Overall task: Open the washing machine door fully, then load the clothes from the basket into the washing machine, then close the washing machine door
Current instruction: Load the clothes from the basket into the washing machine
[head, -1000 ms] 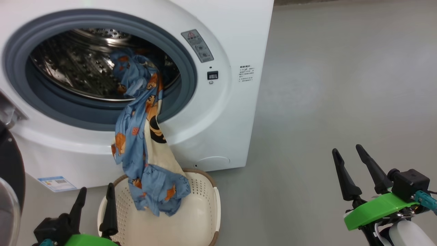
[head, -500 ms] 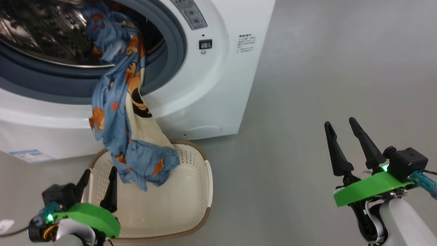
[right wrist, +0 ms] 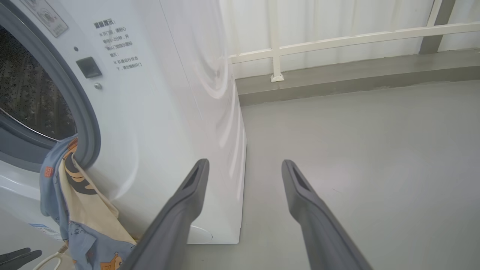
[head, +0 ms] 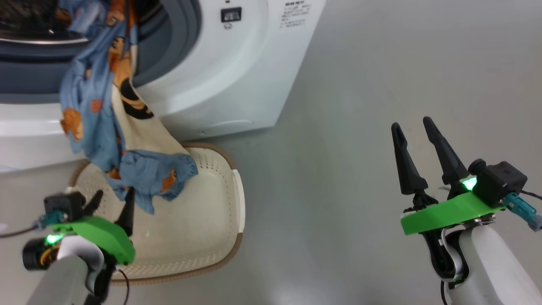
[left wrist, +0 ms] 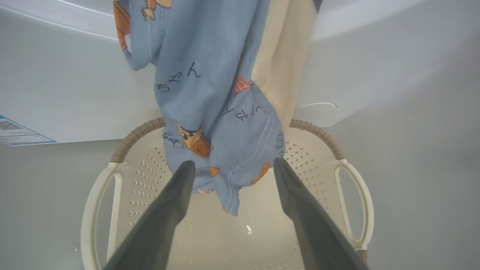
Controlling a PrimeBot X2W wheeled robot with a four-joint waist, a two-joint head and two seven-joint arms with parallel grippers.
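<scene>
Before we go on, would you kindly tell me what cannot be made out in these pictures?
- Clothes: how much lies in the drum; the head view's top edge cuts the opening.
- Washing machine panel text: too small to read, right wrist view.
- Basket floor beneath the cloth: hidden by it, left wrist view.
- Blue label: cut by that view's left edge.

Left gripper (head: 113, 196) and right gripper (head: 411, 123) both spread wide, empty.
</scene>
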